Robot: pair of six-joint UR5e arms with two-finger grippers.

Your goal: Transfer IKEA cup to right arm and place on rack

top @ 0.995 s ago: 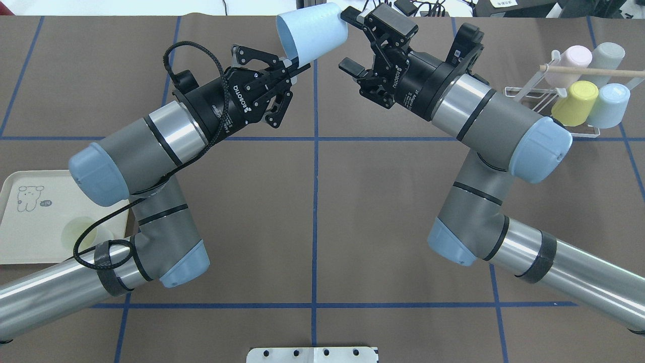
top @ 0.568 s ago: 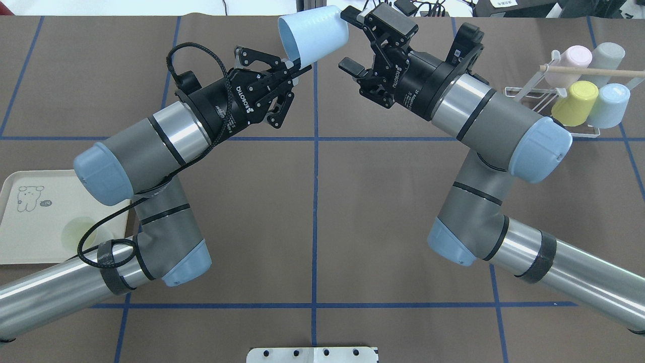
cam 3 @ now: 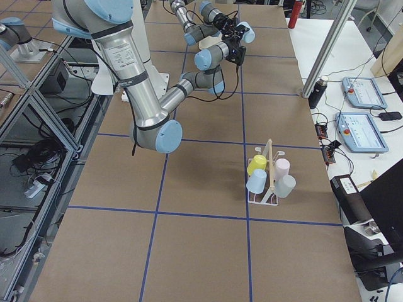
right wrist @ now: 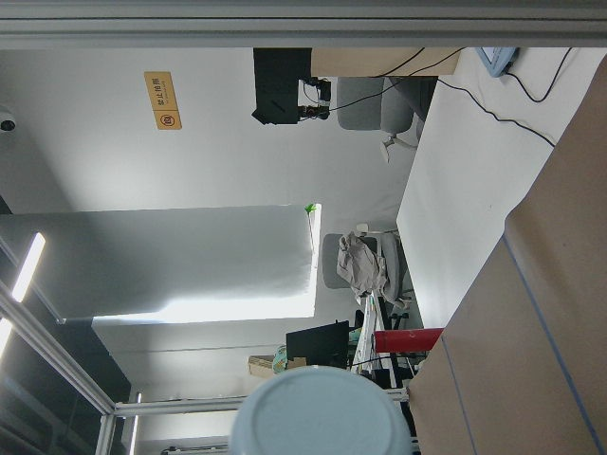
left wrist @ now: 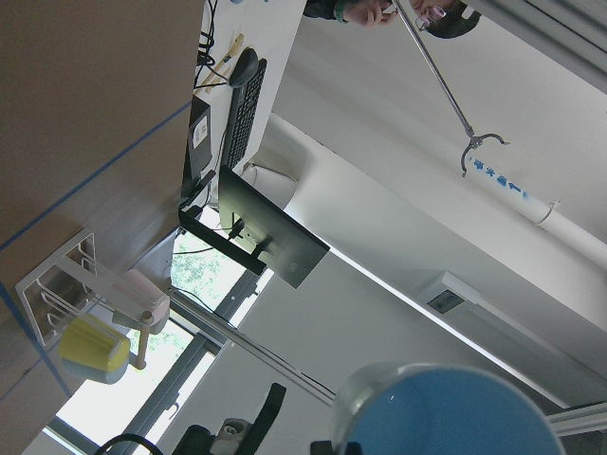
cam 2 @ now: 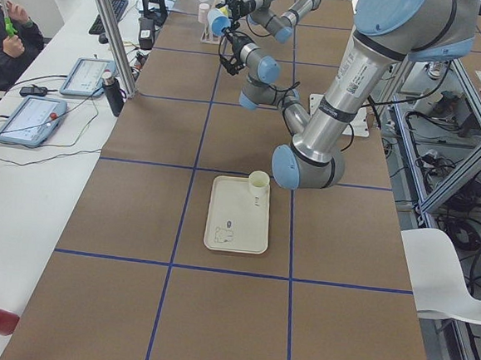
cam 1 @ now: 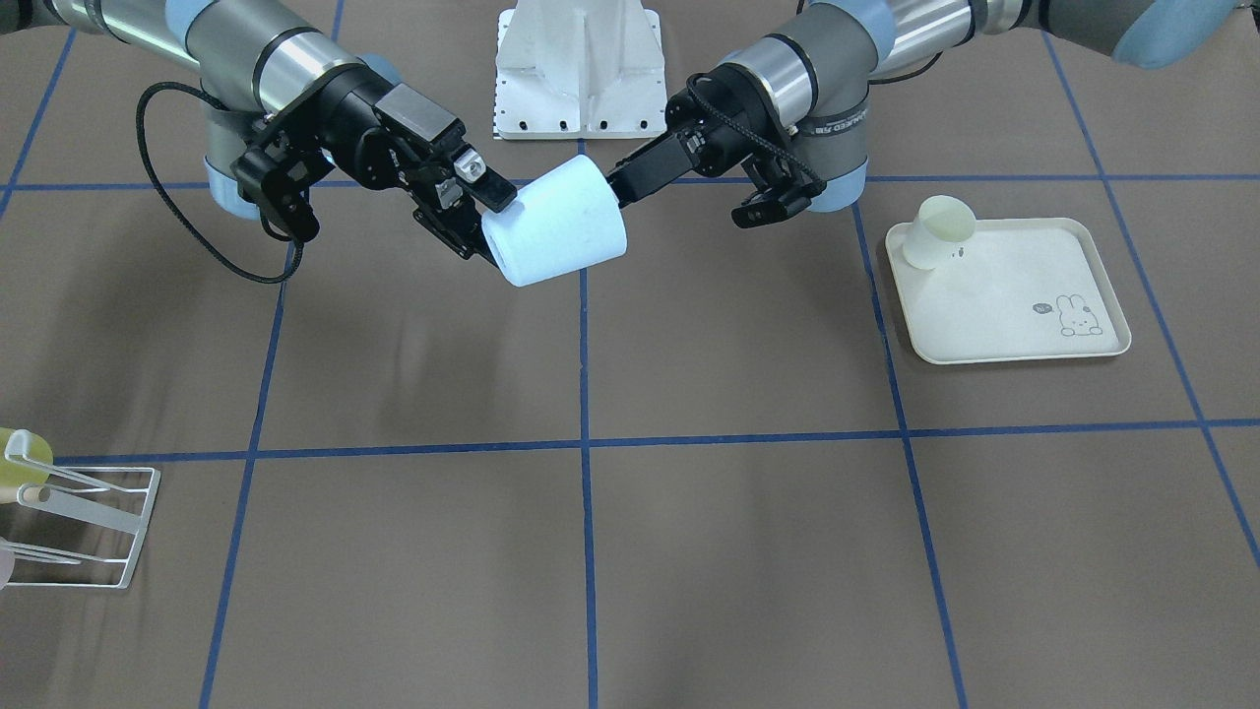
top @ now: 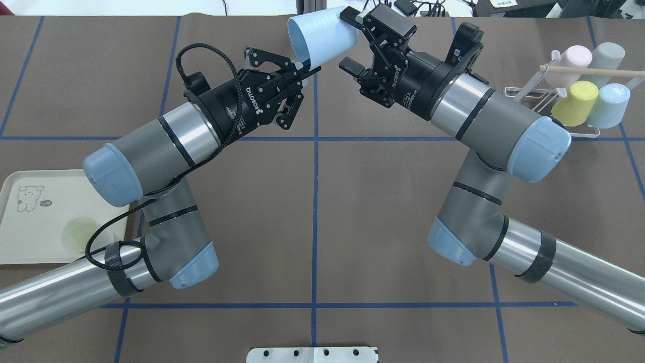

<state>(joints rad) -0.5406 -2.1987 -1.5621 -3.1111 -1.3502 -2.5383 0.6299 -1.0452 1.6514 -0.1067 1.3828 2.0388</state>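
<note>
Cup, pale blue, aloft at top centre of overhead view, rim pinched by left gripper, long axis pointing base-first into spread-fingered right gripper, nearer arm for rack at right edge.

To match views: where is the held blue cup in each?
Front: blue cup upper centre.
Overhead: cup top centre.
Exterior left: cup top, tiny.
Exterior right: cup top, tiny.
Left wrist: cup bottom, opening.
Right wrist: cup bottom, base.
Landmark: rack, overhead right, front lower left.
</note>
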